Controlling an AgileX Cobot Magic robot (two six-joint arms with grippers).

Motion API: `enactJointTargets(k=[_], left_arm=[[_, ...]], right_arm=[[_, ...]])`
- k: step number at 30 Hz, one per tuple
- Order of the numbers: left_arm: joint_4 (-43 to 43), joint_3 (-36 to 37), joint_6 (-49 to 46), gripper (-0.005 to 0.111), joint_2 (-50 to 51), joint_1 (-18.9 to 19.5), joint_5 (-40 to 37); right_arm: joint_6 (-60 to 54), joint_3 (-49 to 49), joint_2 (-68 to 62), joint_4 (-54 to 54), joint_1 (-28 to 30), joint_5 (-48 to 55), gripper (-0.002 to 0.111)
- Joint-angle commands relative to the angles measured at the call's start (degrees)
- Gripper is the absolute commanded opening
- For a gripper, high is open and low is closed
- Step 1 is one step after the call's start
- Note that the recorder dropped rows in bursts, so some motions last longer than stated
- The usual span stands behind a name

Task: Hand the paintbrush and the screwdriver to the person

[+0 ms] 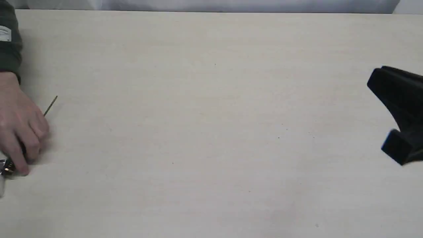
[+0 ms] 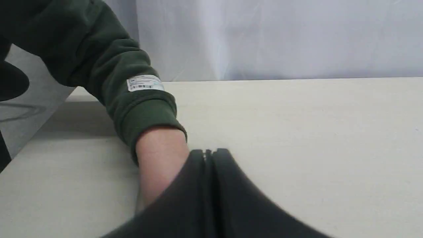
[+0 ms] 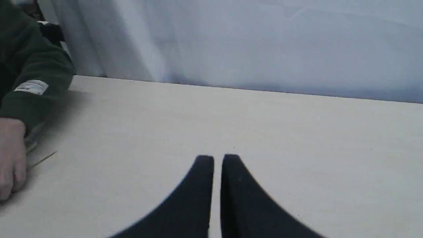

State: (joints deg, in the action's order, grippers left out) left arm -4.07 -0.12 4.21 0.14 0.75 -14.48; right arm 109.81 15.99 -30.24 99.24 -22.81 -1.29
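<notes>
The person's hand [image 1: 19, 122], in a dark green sleeve [image 1: 8, 49], rests palm down on the table at the far left, closed over the screwdriver. Its thin shaft [image 1: 51, 105] sticks out past the fingers, and a metallic, gold-tinged end [image 1: 7, 167] shows at the fingertips. I cannot make out the paintbrush. My left gripper [image 2: 210, 152] is shut and empty, well short of the person's wrist [image 2: 158, 155]. My right gripper [image 3: 218, 158] is shut with nothing in it. It hangs at the far right [image 1: 396, 109], far from the hand [image 3: 11, 155] and shaft [image 3: 43, 159].
The pale table [image 1: 211, 132] stretches bare between the hand and my right gripper. A white curtain [image 3: 231, 43] hangs behind the table's far edge. The sleeve carries a small pale label [image 2: 145, 82].
</notes>
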Motion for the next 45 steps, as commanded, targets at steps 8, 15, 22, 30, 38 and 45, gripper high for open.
enactJointTargets(k=[8,15,22,30,38,45], left_arm=[[0.14,0.12,0.12,0.0,-0.14,-0.11,0.24],[0.14,0.12,0.12,0.0,-0.14,-0.11,0.24],[0.14,0.12,0.12,0.0,-0.14,-0.11,0.24],[0.14,0.12,0.12,0.0,-0.14,-0.11,0.24],[0.25,0.12,0.12,0.0,-0.14,-0.11,0.1],[0.25,0.12,0.12,0.0,-0.14,-0.11,0.1]], right_arm=[[0.53,-8.13,14.61,-0.05,0.05,-2.11,0.005],[0.26,-12.48,21.92,0.26,0.05,-1.5,0.005],[0.22,-15.99,30.15,0.58,0.05,1.29,0.005],[-6.52,-15.99,30.24,0.58,0.05,1.29,0.005],[-16.22,-15.99,30.24,0.58,0.05,1.29,0.005],[-15.99,-15.99,30.24,0.14,0.05,1.29,0.005]])
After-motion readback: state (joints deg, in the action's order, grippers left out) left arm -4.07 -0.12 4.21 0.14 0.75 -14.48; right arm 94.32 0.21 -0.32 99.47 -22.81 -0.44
